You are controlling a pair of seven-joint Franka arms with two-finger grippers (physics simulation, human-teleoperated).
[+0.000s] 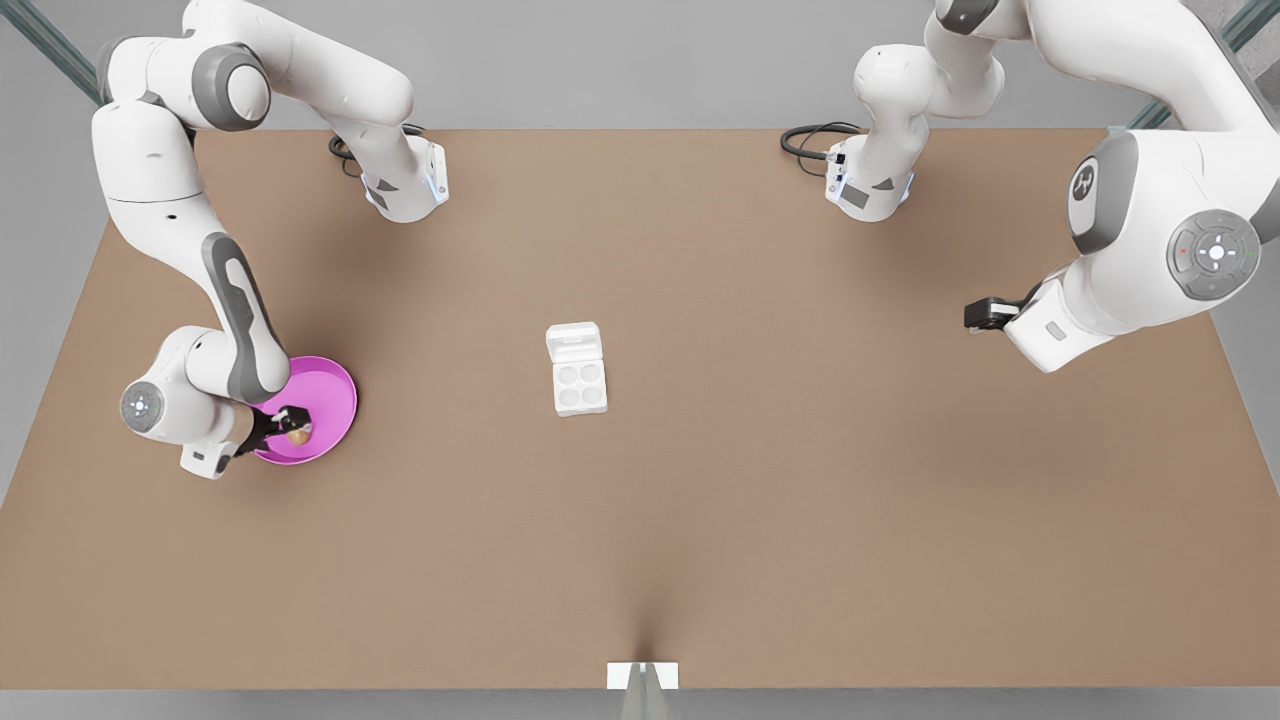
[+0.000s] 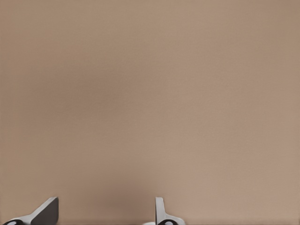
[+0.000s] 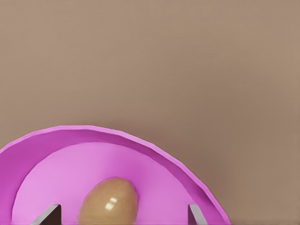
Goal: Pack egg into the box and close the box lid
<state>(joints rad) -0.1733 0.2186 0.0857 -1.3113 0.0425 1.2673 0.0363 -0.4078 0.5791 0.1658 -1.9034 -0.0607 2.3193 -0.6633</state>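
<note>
So far nothing is packed: your right gripper straddles the egg on the pink plate at the front view's left, fingers spread, not yet pinching. The box waits mid-table, lid open. The left gripper idles open.

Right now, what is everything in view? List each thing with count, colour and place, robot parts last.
egg: one, tan, lying in the plate, between the right claw's open fingers.
plate: one, pink, on the table at the front view's left.
box: one, white, mid-table, four empty cups.
box lid: one, white, open, hinged on the box's far side.
table: one, brown.
right claw: one, black, over the plate around the egg.
left claw: one, open, over bare table; that arm waits at the front view's right.
</note>
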